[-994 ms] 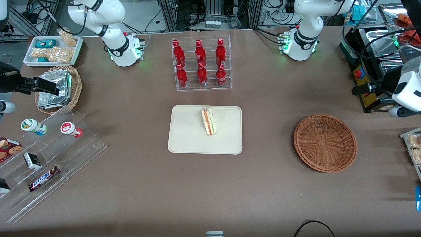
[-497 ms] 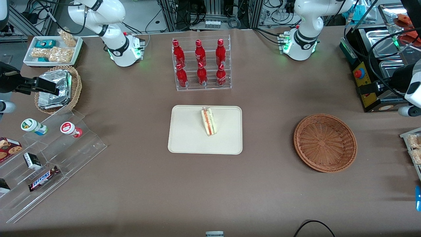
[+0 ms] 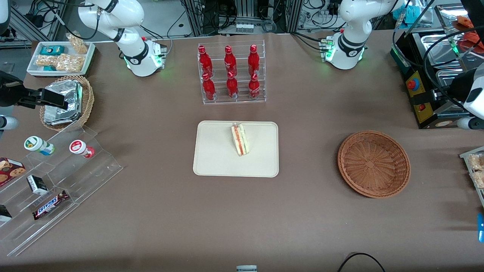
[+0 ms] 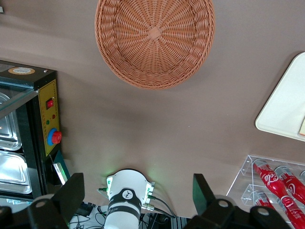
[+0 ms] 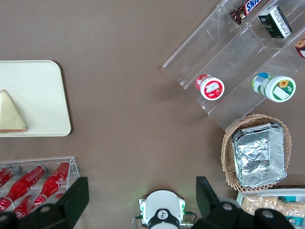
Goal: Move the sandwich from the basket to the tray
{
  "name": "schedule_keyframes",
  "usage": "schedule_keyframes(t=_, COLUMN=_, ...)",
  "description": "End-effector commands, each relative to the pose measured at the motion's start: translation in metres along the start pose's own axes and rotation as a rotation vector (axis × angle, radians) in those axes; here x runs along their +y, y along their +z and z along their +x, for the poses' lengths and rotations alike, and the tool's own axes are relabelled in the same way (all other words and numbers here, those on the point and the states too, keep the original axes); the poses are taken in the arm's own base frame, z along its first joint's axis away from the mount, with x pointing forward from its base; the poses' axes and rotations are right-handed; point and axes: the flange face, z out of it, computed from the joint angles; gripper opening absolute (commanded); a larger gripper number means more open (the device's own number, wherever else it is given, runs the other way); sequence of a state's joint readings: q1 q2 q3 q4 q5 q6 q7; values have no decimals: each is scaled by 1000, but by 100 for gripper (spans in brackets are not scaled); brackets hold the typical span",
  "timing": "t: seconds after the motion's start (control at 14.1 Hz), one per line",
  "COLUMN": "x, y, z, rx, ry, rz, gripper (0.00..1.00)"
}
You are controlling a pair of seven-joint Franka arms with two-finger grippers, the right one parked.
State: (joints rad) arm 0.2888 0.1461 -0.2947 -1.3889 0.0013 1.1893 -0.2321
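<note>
The sandwich (image 3: 239,140) is seen lying on the tray (image 3: 215,158), near the rim closest to the bottles (image 3: 229,71). The basket (image 3: 373,163) is left bare toward the working arm's end. The gripper (image 4: 137,202) is held wide open, high above the table (image 3: 159,211), with nothing between its fingers (image 4: 72,194).

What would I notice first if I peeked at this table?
Probably the sandwich sitting on the cream tray mid-table, with shiny red bottles racked just past it. The round wicker basket lies empty, and the gripper hangs open high above the table near it.
</note>
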Motion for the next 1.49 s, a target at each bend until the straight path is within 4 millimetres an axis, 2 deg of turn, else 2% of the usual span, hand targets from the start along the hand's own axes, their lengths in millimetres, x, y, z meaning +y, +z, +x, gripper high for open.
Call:
schedule_keyframes(t=0.0, x=7, y=7, z=-23, rx=32, ry=-2, rz=29, gripper=100)
schedule_keyframes(t=0.07, x=6, y=10, z=-28, rx=52, ry=-8, rz=36, gripper=100)
schedule_keyframes(t=0.35, x=11, y=12, z=-22, rx=97, ry=-30, rz=24, gripper=100)
schedule_keyframes(t=0.5, x=22, y=10, z=-21, rx=124, ry=-69, rz=12, gripper=100)
schedule_keyframes(t=0.57, x=37, y=12, z=-23, rx=123, ry=-46, rz=13, gripper=100)
schedule_keyframes(t=0.78, x=31, y=11, z=-23, rx=124, ry=-59, rz=4, gripper=100)
schedule_keyframes(t=1.06, x=42, y=13, z=-24, rx=120, ry=-39, rz=11, gripper=100)
schedule_keyframes(t=1.42, x=31, y=14, z=-18, rx=103, ry=-60, rz=-39, gripper=100)
